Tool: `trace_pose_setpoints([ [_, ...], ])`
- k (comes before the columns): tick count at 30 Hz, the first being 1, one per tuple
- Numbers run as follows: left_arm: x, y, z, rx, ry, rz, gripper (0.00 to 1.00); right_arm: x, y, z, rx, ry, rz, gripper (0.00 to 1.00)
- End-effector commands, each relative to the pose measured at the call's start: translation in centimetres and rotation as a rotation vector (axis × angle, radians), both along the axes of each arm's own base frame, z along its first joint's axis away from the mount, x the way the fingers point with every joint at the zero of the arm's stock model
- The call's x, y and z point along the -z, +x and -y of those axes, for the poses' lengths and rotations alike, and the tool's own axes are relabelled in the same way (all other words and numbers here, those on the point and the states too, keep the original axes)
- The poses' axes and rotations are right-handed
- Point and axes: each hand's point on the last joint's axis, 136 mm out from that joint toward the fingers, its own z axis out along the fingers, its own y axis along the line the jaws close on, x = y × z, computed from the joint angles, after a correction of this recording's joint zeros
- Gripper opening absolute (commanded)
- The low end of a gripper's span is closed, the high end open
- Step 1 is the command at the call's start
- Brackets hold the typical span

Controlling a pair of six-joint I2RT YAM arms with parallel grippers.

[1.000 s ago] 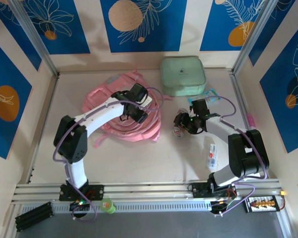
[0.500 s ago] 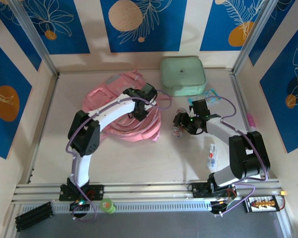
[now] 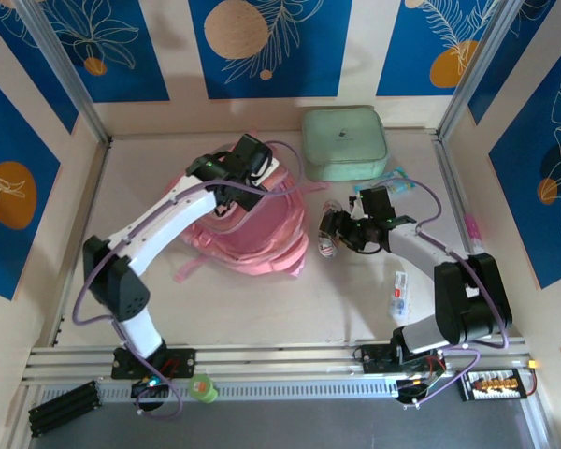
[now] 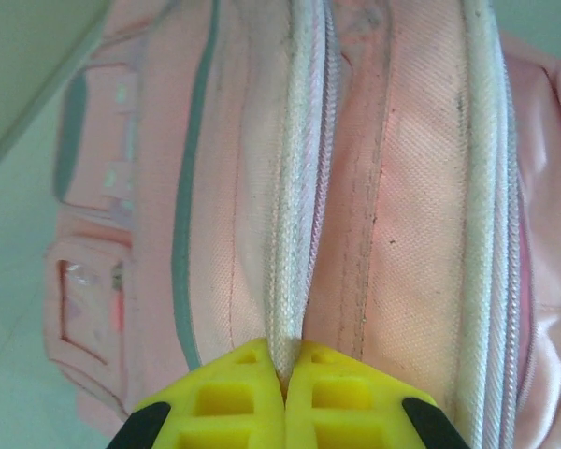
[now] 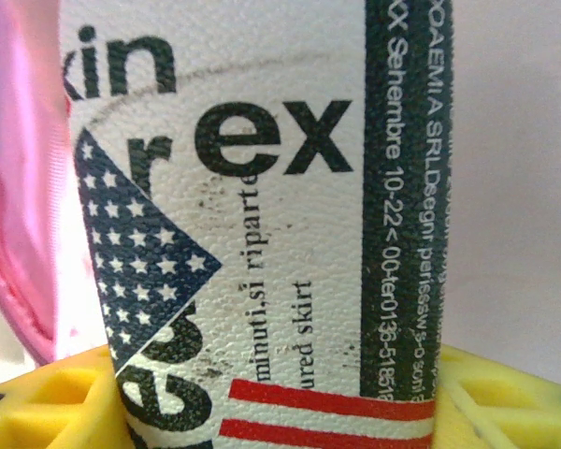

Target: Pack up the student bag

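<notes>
The student bag [image 3: 262, 229], a soft pink backpack, lies crumpled just left of the table's centre in the top view. The left arm reaches over it from 7 o'clock, and the left gripper [image 3: 230, 193] holds the bag's upper part raised. At 1 o'clock from the bag, near the back wall, rests a mint-green zip case [image 3: 344, 142]. At 3 o'clock from the bag, just beside its edge, the right gripper [image 3: 333, 232] holds a small printed container [image 3: 328, 245]. A small white packet [image 3: 400, 296] lies on the table at 5 o'clock from that gripper, well apart from the bag.

In the left wrist view, the student bag [image 4: 402, 187] runs away toward 12 o'clock, with pink fabric panels and pale zipper strips. The left gripper [image 4: 282, 402] is at 6 o'clock. Its yellow fingers [image 4: 229, 402] are pressed together, pinching one whitish zipper strip of the bag.

In the right wrist view, the printed container [image 5: 262, 187] stands upright, white with black lettering, stars and red stripes. The right gripper [image 5: 271, 416] clamps it at 6 o'clock, one yellow finger [image 5: 37, 402] on each side, jaws partly apart around it. Pink bag fabric [image 5: 19, 140] shows at 9 o'clock.
</notes>
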Motion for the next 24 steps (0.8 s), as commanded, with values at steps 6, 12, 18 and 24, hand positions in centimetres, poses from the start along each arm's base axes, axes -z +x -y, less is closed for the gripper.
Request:
trace_pose_setpoints([
  [6,-6.8,-0.2,1.7,0.021,-0.254,0.189,0.00,-8.1,-0.1,-7.7,-0.213,0.159,0.202,0.56],
  [12,-10.1,1.7,1.9,-0.040,-0.327,0.302,0.00,-9.2,1.0,-13.6,-0.212,0.238,0.121,0.56],
  [18,-11.0,3.0,1.8,-0.094,-0.362,0.351,0.00,-7.6,3.9,-17.1,-0.082,0.187,0.047,0.56],
  [24,-10.7,3.3,1.4,-0.120,-0.367,0.323,0.00,-6.4,8.0,-19.6,0.054,0.193,0.070,0.56],
])
